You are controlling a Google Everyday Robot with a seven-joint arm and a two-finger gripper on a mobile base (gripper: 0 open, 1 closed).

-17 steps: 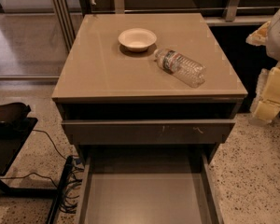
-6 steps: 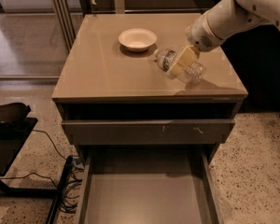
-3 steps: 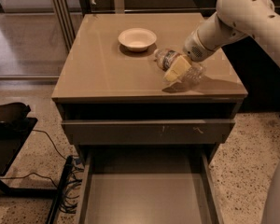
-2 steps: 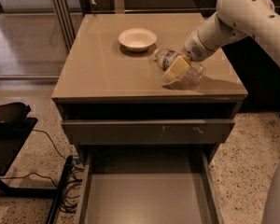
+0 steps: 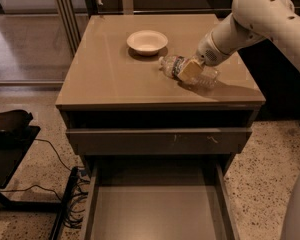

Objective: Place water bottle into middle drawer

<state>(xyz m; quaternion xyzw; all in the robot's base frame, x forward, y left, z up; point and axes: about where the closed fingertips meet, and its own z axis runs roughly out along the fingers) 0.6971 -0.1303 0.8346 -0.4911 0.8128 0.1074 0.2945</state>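
Observation:
The water bottle [image 5: 209,77] lies on its side on the cabinet top [image 5: 110,69], cap toward the white bowl. My gripper [image 5: 189,70] is down over the middle of the bottle, its tan end covering part of the ribbed body. The arm reaches in from the upper right. The middle drawer [image 5: 155,211] is pulled out wide at the bottom of the view, with nothing on its flat floor.
A white bowl [image 5: 147,41] stands on the cabinet top just left of the bottle's cap. A drawer with a scuffed front panel [image 5: 160,140] sits slightly out above the open one. A black stand [image 5: 10,134] and cables [image 5: 65,194] lie on the floor at left.
The arm came in from the right and lowered the gripper onto the bottle. Over the last second it has stayed almost still there. The bottle has shifted slightly.

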